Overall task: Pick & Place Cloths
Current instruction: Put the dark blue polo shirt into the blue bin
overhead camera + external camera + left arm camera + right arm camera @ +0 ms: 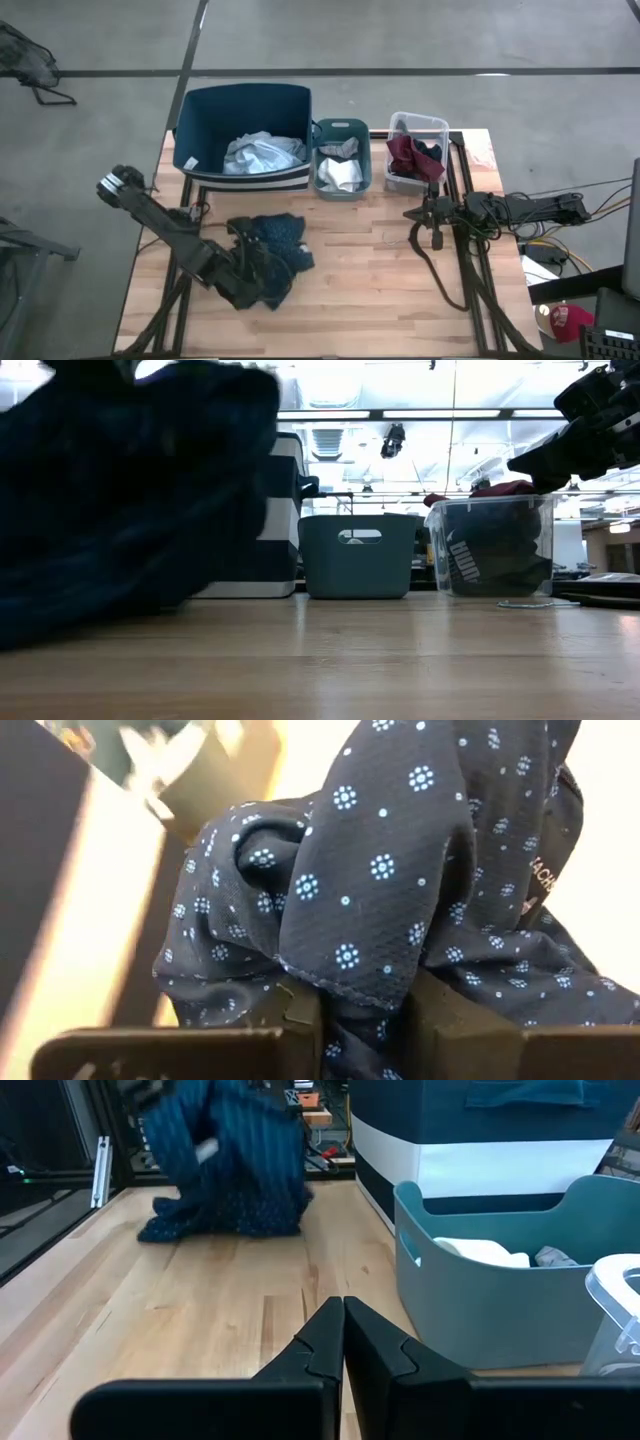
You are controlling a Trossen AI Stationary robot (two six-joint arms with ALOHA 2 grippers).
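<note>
The dark teal patterned cloth [282,240] hangs bunched at the near left of the wooden table [370,290]. My left gripper [252,272] is shut on it, and the cloth fills the left wrist view [380,850]. In the right wrist view the cloth [230,1160] hangs raised. My right gripper [343,1330] waits shut at the table's right side [437,228], touching nothing. My left gripper pinches a bunched fold of the patterned cloth [352,978] between its two fingers [300,1010], several layers thick. The fingers come slanting down from the table's near left. The cloth hangs below the fingers, and its lower edge [195,1228] rests on the table.
Along the far edge stand a large blue bin [200,115] holding a pale blue-grey cloth [262,152], a teal bin [342,127] with a white cloth [340,176], and a clear bin [420,121] with a maroon cloth [403,152]. Bare wood shows in the middle and near right.
</note>
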